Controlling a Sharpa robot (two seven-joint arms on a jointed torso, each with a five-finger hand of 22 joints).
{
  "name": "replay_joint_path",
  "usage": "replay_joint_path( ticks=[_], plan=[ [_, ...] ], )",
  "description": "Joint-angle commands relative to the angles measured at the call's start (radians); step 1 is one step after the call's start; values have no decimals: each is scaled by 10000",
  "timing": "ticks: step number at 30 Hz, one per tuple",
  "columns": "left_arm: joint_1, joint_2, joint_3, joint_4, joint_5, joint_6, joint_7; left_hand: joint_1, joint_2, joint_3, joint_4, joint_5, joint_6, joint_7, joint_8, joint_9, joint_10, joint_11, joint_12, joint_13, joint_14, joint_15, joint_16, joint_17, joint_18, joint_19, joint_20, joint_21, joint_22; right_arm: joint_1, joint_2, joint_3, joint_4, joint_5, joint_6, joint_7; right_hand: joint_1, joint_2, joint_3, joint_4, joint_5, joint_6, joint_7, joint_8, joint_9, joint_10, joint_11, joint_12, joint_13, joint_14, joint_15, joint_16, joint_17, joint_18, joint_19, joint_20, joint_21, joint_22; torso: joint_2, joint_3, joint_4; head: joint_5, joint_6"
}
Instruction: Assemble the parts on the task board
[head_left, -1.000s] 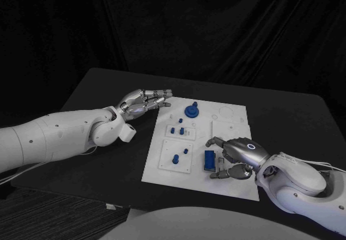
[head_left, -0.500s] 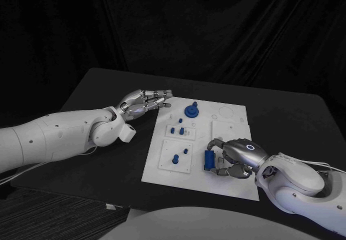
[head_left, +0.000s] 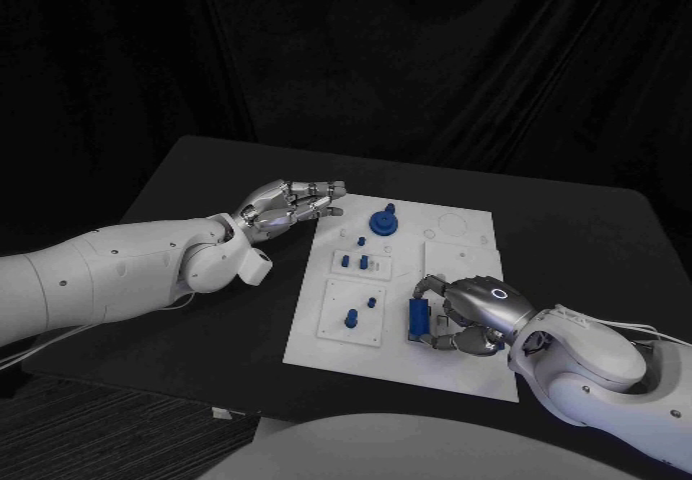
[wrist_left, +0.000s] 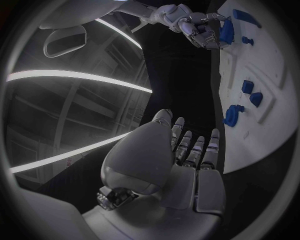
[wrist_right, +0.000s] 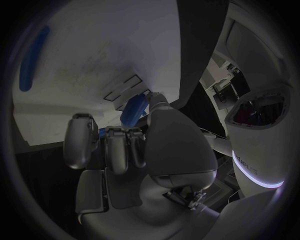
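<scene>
Right robot hand (head_left: 473, 312) curled around long blue part (head_left: 417, 319) on task board (head_left: 464, 370); left robot hand (head_left: 293, 204) spread, empty. Risk judged: part slipping if grip loose.

My left hand (wrist_left: 181, 165) hovers just off the task board's (wrist_left: 265, 130) edge, fingers straight and close together, holding nothing. Across the board, my right hand (wrist_left: 197, 25) closes around a blue part (wrist_left: 226, 30).
</scene>
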Motion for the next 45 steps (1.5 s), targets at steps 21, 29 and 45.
replay_joint_path(
  ticks=[21, 29, 45],
  plan=[
    [-23, 6, 10, 0, 64, 195, 23, 106, 43, 91, 18, 53, 6, 37, 37, 4, 3, 75, 37, 11, -18, 64, 51, 7, -75, 64, -12, 47, -18, -98, -408, -31, 527, -20, -470, -205, -1273, 193, 286, 318, 2044, 721, -162, 286, -269, 1063, -135, 25, 2634, 1059, -119, 95, 2629, 65, 235, -104, 422, 1930, -3, 1, 1, -30, 0],
    [-28, 8, 10, -23, 64, 212, 1, 106, 48, 101, 21, 51, 10, 39, 38, 5, 3, 81, 38, 11, -20, 64, 50, 6, -77, 78, -12, 52, 11, -136, -443, -31, 564, -14, 67, -483, -1511, 186, 339, 291, 1902, 567, -147, 100, -418, 1063, -124, 25, 2634, 1046, -111, 63, 2582, 103, 162, -99, 242, 1875, -1, -3, 0, -26, 0],
    [-31, 16, 10, -28, 64, 290, -63, 106, 55, 119, 26, 48, 23, 44, 41, 6, 8, 92, 44, 12, -13, 67, 62, 8, -78, 113, -11, 67, 73, -158, -388, -31, 483, -13, 889, -947, -1457, 30, 621, 263, 1486, -367, 18, -909, -1231, 1063, 13, 25, 2634, 952, 5, -157, 2259, 213, -68, -1, -319, 1720, 0, 0, 1, -27, 0]
  ],
)
